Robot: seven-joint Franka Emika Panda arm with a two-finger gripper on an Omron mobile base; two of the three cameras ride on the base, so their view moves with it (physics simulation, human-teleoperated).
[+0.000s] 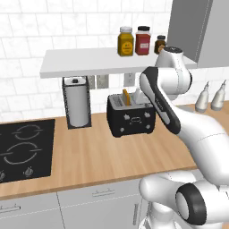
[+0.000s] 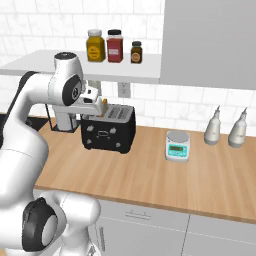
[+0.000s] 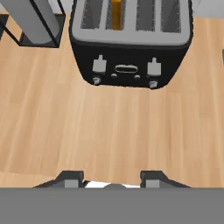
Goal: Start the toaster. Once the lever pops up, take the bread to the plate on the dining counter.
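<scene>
Where the wood counter (image 1: 103, 156) meets the tiled wall, the toaster (image 1: 131, 115) stands with its front toward the robot. The bread (image 1: 126, 96) sits upright in a left-hand slot, its golden crust rising a little above the lighter top; in the hand view the bread (image 3: 116, 14) shows as an orange strip in the second slot from the left. Two pale levers (image 3: 99, 64) stand on the toaster's (image 3: 131, 48) front, with a small oval panel between them and little knobs below.

The gripper (image 3: 113, 179) hangs above the bare counter just in front of the toaster, looking down at its front face. Its two dark fingertips (image 3: 72, 178) are spread well apart with nothing between them. In the right base view the hand (image 2: 92, 102) is over the toaster's (image 2: 109, 129) near left edge, close to the bread (image 2: 105, 106), but I cannot tell if it touches anything.

A towel holder (image 1: 77, 102) stands left of the toaster, and a black cooktop (image 1: 24, 150) lies further left. A small scale (image 2: 178, 145) sits to the toaster's right, then two pale bottles (image 2: 225, 127). Three jars (image 1: 142, 41) stand on the shelf (image 1: 80, 62) above.
</scene>
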